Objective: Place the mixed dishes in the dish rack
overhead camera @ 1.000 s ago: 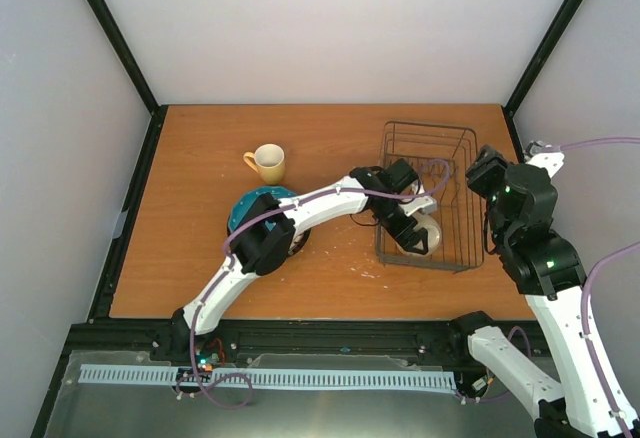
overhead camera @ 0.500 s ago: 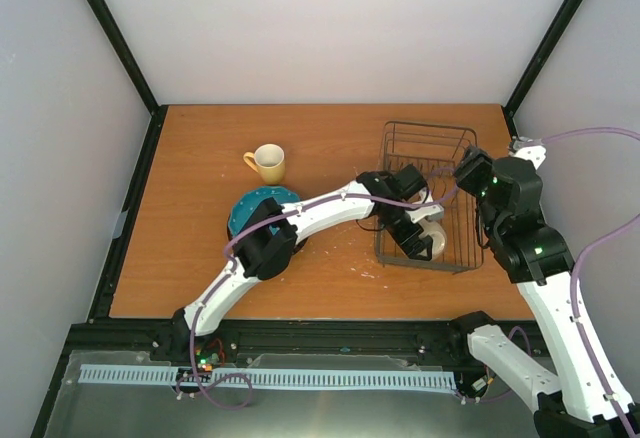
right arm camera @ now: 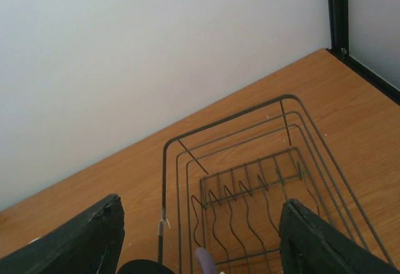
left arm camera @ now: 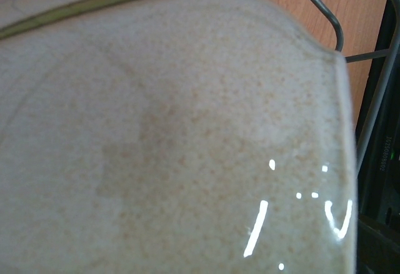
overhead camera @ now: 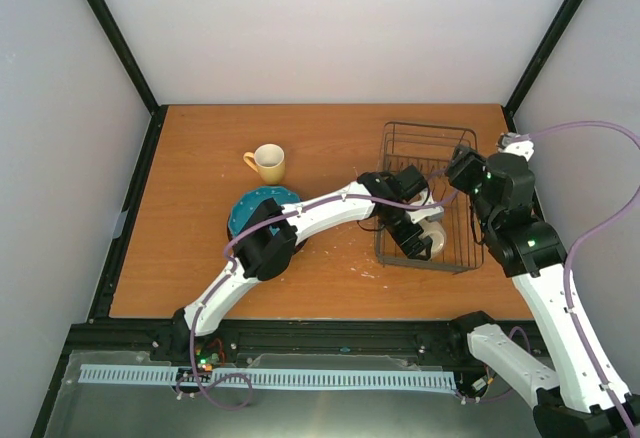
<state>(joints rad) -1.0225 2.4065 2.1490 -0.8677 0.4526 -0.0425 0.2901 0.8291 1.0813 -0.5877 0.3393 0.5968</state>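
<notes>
Racked: bowl (overhead camera: 434, 242), at the 6 o'clock end of the rack (overhead camera: 425, 148), itself at the table's (overhead camera: 200, 258) 3 o'clock.
To load: mug (overhead camera: 268, 163) at 10 o'clock; teal plate (overhead camera: 258, 206) at 9 o'clock, partly under the left arm; other plates not to be made out.
Left gripper (overhead camera: 412, 243): low in the rack beside the bowl, jaws wide apart, no grip visible.
Right gripper (overhead camera: 462, 166): over the rack's 2 o'clock corner, fingers spread, nothing between.
Progress: early, likely one piece in, most left.
</notes>
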